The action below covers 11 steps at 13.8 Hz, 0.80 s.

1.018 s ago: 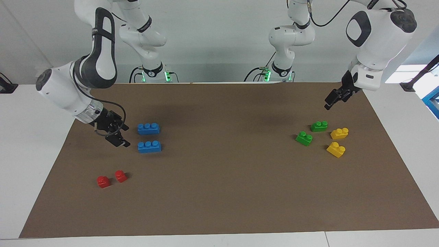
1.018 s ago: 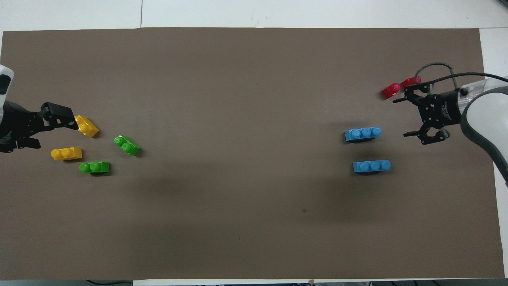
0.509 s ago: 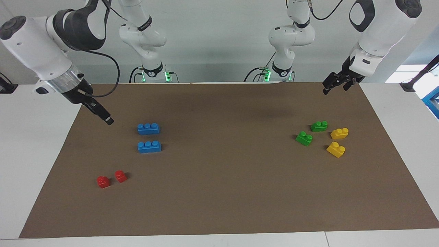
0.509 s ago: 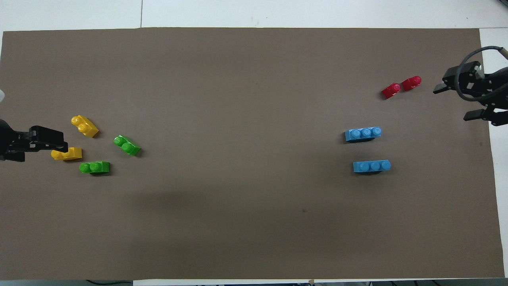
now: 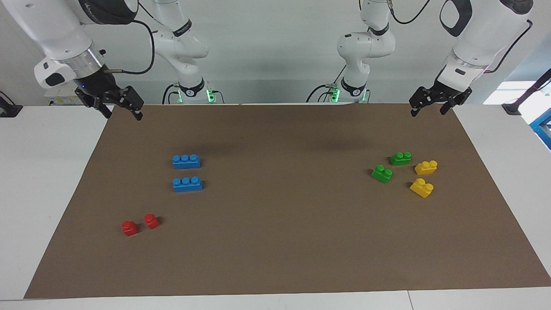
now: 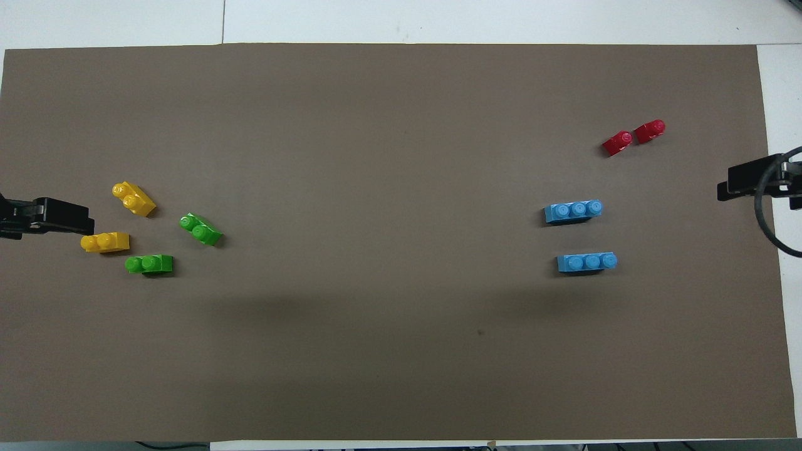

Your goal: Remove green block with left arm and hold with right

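Your left gripper (image 5: 427,109) hangs high over the middle of the brown mat's (image 5: 284,241) side at the left arm's end of the table, with its fingers spread apart and nothing between them. Your right gripper (image 5: 122,111) hangs the same way over the mat's side at the right arm's end, jaws wide and empty. You have 2 green blocks lying on the mat at the left arm's end: one green block (image 5: 400,158) sits nearer to the robots, the other green block (image 5: 382,173) just beside it and a little farther from them, not touching. Beside those you see 2 yellow bricks (image 5: 425,167), also apart from each other. At the right arm's end lie 2 blue bricks (image 5: 186,161) and, farther from the robots, 2 red bricks (image 5: 130,228).
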Motion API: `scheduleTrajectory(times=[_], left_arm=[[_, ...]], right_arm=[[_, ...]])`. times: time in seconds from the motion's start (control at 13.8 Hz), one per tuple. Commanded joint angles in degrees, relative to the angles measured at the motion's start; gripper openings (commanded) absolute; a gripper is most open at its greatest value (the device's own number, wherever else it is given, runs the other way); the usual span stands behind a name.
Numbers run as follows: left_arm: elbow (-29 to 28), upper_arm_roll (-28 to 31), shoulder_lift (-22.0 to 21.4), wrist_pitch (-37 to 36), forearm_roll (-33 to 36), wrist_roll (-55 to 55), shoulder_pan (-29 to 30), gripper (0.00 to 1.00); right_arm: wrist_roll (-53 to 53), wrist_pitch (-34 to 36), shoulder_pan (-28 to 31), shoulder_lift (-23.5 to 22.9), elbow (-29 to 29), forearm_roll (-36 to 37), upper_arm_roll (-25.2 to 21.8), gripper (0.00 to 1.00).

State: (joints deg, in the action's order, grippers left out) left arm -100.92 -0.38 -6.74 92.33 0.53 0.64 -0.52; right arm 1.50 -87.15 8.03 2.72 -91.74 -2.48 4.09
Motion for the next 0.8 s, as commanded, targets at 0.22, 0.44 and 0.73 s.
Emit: scheduleTrajectory(times=[0.22, 0.44, 0.73], left_arm=[[2.2, -0.3, 1.0, -1.5, 0.2, 0.6, 0.6, 1.00], [4.9, 0.1, 2.3, -3.9, -1.1, 0.5, 0.6, 1.00], [5.0, 0.2, 2.2, -4.0, -1.2, 0.4, 0.3, 1.00]], right_arm=[[-3.7, 2.4, -3.4, 3.3, -0.3, 3.3, 0.6, 1.00], [-3.7, 1.5, -3.3, 1.9, 0.0, 3.3, 0.6, 1.00], [-3.5, 1.2, -3.3, 1.9, -0.2, 3.2, 0.6, 1.00]])
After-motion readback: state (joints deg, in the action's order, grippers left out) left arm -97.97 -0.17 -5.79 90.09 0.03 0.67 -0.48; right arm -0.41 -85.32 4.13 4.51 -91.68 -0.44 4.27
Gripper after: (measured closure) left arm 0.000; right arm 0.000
